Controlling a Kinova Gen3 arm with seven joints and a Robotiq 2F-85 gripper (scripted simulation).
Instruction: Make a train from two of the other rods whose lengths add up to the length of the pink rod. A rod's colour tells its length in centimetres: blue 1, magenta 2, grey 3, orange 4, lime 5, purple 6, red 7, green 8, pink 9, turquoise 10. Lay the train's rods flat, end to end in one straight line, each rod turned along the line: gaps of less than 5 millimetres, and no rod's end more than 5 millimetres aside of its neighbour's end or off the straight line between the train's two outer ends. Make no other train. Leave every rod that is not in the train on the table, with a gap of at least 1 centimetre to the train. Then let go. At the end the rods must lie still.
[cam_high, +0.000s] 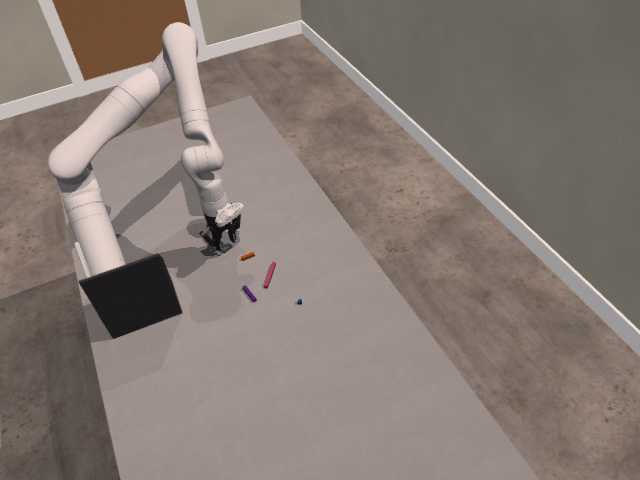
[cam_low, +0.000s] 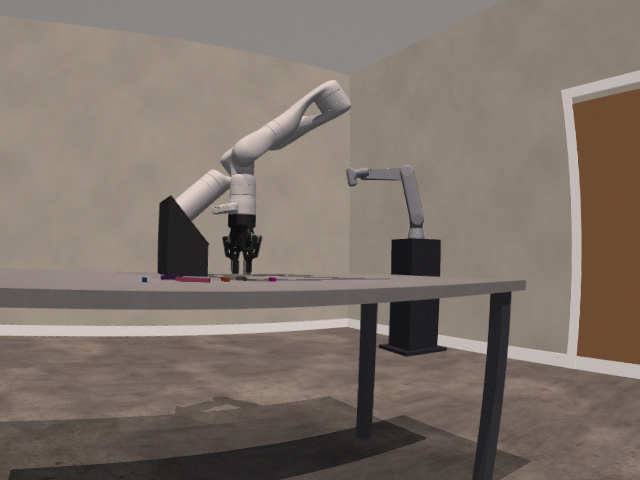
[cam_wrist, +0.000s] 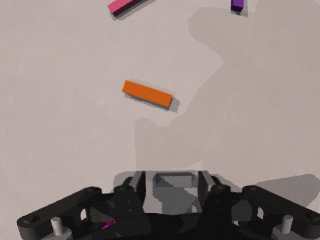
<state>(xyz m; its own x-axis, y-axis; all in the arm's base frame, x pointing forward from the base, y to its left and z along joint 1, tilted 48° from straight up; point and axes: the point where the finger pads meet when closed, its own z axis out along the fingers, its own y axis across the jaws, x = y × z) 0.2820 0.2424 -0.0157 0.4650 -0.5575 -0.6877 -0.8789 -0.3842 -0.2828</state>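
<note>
My gripper (cam_high: 222, 246) (cam_low: 241, 267) (cam_wrist: 171, 182) is down at the table top, its fingers half open. They straddle a grey rod (cam_wrist: 176, 180) without clamping it. The orange rod (cam_high: 247, 255) (cam_low: 225, 279) (cam_wrist: 148, 94) lies just in front of the gripper. Farther on lie the pink rod (cam_high: 269, 274) (cam_low: 192, 279) and the purple rod (cam_high: 249, 293), apart from each other. The small blue rod (cam_high: 299, 301) (cam_low: 144, 279) lies alone farther out. A magenta rod (cam_low: 271, 279) lies behind the gripper, and a sliver of it shows in the wrist view (cam_wrist: 107, 224).
The arm's black wedge base (cam_high: 131, 294) (cam_low: 178, 242) stands on the grey table (cam_high: 310, 413) near the rods. A second small arm on a black pedestal (cam_low: 415, 268) stands beyond the table's far end.
</note>
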